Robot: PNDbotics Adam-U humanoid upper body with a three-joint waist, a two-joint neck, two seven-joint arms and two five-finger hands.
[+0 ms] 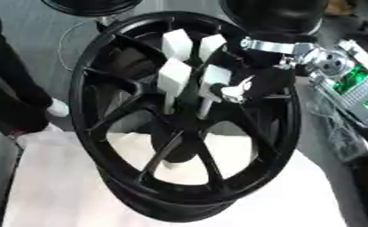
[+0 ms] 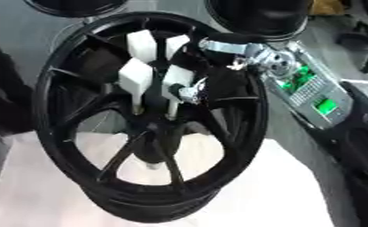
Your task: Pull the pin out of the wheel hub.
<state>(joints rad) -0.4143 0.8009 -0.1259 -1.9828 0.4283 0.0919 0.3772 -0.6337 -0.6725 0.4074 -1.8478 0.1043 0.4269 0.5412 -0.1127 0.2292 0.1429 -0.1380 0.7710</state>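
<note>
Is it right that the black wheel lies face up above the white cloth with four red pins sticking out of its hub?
Not quite: the pins are white, not red, as the left eye view shows. The rest holds: the black wheel lies face up above the white cloth.

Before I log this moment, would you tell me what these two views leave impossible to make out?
- Right hand: silver against the black wheel in both views, but any grip cannot be read.
- White pins: their lower ends vanish behind the spokes at the hub.
- Left hand: in neither view.
</note>
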